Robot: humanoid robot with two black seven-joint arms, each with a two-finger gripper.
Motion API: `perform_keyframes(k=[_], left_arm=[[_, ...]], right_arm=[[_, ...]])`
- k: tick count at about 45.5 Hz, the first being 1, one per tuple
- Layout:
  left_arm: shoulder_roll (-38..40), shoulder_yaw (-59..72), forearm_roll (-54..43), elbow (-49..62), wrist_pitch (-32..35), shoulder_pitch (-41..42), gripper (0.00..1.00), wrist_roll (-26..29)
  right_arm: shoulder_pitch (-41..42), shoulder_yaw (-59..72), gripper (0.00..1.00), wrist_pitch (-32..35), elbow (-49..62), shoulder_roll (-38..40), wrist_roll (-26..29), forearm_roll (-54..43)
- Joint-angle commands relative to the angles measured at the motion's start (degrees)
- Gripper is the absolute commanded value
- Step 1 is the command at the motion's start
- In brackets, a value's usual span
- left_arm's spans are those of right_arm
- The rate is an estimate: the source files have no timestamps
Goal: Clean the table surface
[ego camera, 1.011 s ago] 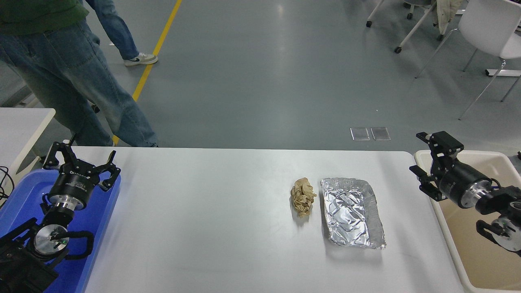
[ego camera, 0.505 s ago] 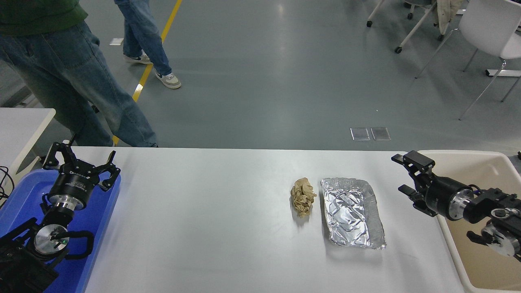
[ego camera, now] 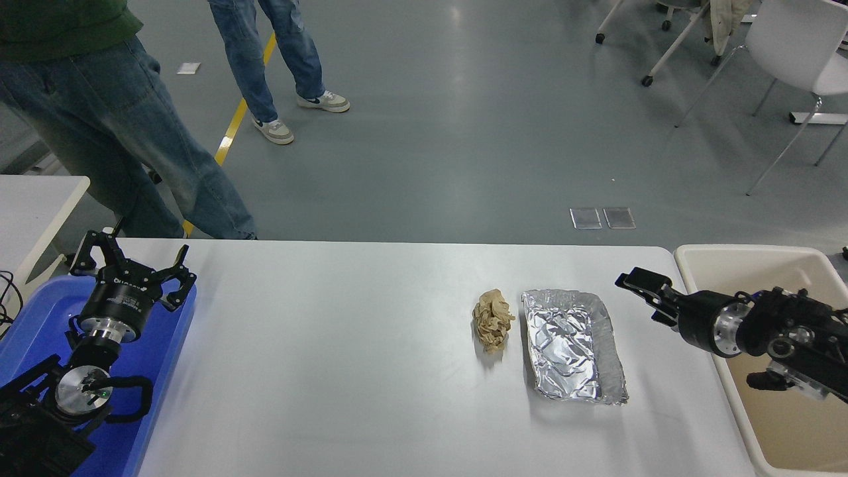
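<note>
Across the foreground stretched the white surface (ego camera: 344,358), bearing a crumpled brown paper wad (ego camera: 493,320) just beside a foil tray (ego camera: 573,346). Right gripper (ego camera: 637,290) hovered near the tray, fingers wide open, empty, likely reaching. Left gripper (ego camera: 130,260) sat parked, fingers spread.

The table surface (ego camera: 344,358) in front of me is plain white and matt, smooth all over. On it lies a foil tray (ego camera: 573,346), shiny, silvery and heavily creased, and just beside it a wad of brown paper (ego camera: 493,319), crumpled and dull. My left gripper (ego camera: 130,265) is matt black with a bright metal ring behind it, over a smooth blue plastic tray (ego camera: 36,318). The bin (ego camera: 742,255) looks like smooth cream plastic.
</note>
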State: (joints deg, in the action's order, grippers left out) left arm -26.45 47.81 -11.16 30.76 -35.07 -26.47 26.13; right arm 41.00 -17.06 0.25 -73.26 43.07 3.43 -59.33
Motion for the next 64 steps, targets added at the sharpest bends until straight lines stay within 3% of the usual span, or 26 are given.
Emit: perform_keyframes(k=[1,23,64], left_arm=[[0.0,0.0,0.0,0.0,0.0,0.0,1.00,0.0],[0.0,0.0,0.0,0.0,0.0,0.0,1.00,0.0],[0.0,0.0,0.0,0.0,0.0,0.0,1.00,0.0]], right_arm=[[3.5,6.5,1.00,-0.7,0.7,-2.4,-1.4,-9.2],[3.0,17.1,1.00,-7.1,5.2,-4.7,-7.3,-22.9],[1.9,19.3,0.99,-12.5,18.7,-13.7,-7.3,-22.2]])
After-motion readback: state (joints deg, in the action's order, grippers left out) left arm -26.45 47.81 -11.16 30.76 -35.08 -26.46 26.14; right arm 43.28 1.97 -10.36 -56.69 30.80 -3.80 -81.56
